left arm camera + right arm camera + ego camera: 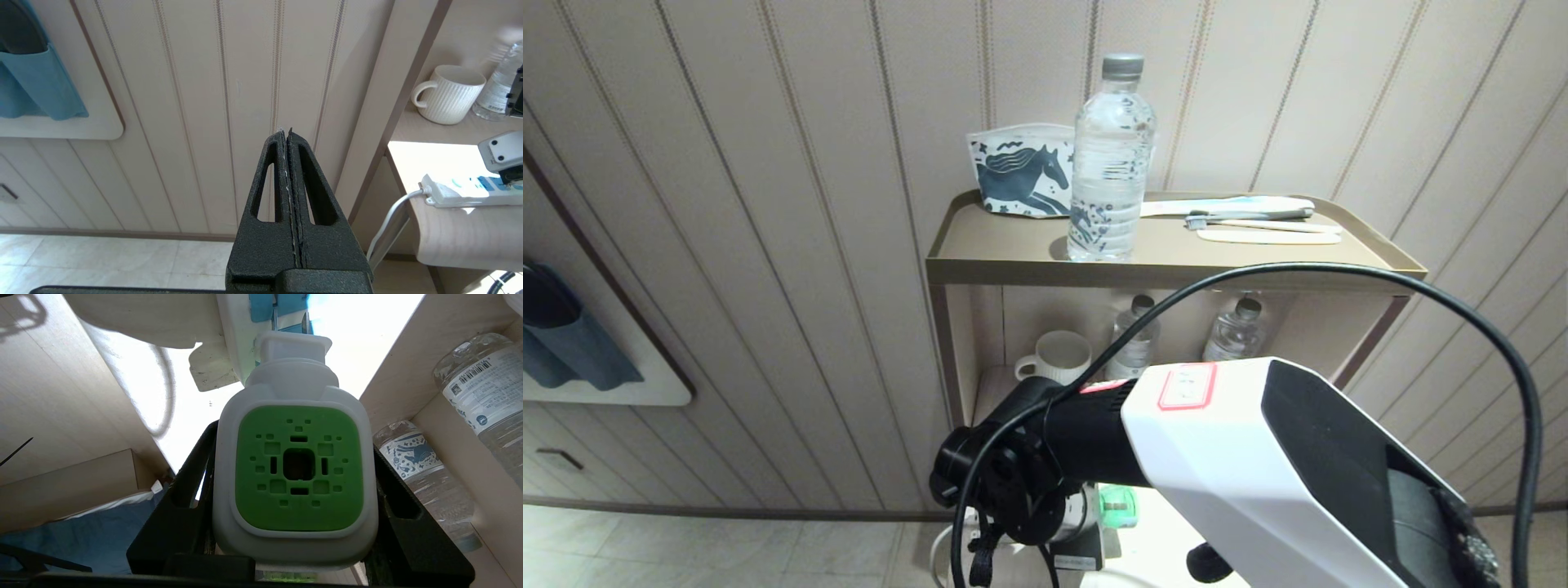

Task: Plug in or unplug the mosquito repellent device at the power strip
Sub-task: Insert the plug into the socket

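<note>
**Right wrist view: repellent unit clamped, prongs facing the strip**

Right wrist view gives us the close-up: the right gripper (294, 522) has its two black fingers (184, 498) pressed against either flank of the mosquito repellent device (294, 469), green vented face turned up at the camera. Clamped on it, no daylight on either side. The unit's neck runs straight away from the fingers toward the power strip (241, 343), where a light-blue socket panel sits just past the white shoulder. A metal prong shows at that end, but whether the prongs are seated or just short of the slots, I can't tell from here.

That's the line everything turns on: the device's long axis points directly from the grip into the strip, so the coming move, in or out, looks like a straight slide along that axis with no twist.

Over on the head view, the right arm fills the foreground, reaching low under the shelf unit (1176, 269). The left gripper (288, 134) hangs off to the side facing the wall panelling, fingers pressed together, holding nothing, the strip well apart from it. The right arm is plainly the nearer one.
</note>
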